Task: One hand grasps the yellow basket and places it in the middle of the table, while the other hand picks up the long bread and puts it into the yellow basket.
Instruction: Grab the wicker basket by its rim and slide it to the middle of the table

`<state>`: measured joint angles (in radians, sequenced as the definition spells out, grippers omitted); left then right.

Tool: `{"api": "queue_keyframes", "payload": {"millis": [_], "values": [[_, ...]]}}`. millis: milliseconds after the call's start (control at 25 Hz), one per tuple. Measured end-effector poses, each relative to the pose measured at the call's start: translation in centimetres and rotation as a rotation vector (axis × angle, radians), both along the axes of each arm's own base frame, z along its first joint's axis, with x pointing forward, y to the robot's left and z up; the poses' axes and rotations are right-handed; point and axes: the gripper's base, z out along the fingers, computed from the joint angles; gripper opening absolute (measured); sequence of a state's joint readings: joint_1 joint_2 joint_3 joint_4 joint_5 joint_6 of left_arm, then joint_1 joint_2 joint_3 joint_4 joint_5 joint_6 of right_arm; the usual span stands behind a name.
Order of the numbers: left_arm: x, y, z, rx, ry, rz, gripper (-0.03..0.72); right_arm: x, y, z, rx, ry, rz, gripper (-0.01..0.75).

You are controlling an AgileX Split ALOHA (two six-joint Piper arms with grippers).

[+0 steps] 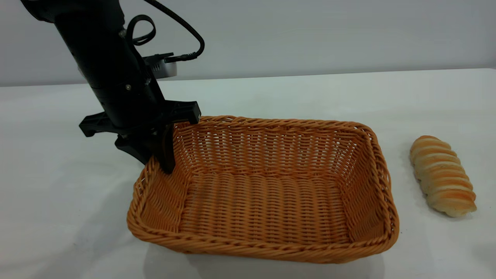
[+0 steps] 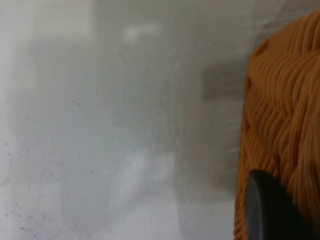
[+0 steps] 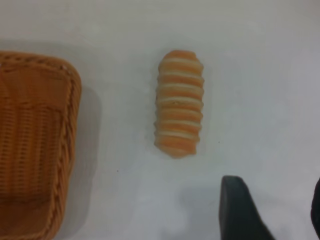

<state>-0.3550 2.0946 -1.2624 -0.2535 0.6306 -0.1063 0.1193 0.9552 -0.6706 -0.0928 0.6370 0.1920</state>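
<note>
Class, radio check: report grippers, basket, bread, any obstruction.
Left gripper clamped on orange woven wicker basket, left rim. Right gripper open, above white table, off ridged golden long bread. Bread beside basket, path unobstructed.

You get bright, even, diffuse light with no glare on the plain white surface (image 1: 271,97). Shadows are soft: faint grey beside the orange-tan woven wicker basket (image 1: 263,186) and the ridged golden-brown loaf (image 1: 442,175). Your left wrist view is heavily blurred; the right wrist view is mildly soft.
</note>
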Motion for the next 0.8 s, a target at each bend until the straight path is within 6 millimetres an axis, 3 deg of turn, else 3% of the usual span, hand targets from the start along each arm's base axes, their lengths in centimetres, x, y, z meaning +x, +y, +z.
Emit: {"api": "queue_keyframes", "payload": {"millis": [560,640,800], "values": [[0.32,0.73,-0.08,0.072,-0.023,0.084,0.138,-0.11,-0.02,-0.1,-0.038,0.015,0.038,0.392],[0.36,0.75,-0.07,0.074,-0.027,0.085,0.18,-0.11,-0.02,-0.1,-0.048,0.015,0.05,0.392],[0.47,0.81,-0.06,0.076,-0.038,0.085,0.369,-0.02,0.0,-0.02,-0.054,0.001,0.059,0.406]]}}
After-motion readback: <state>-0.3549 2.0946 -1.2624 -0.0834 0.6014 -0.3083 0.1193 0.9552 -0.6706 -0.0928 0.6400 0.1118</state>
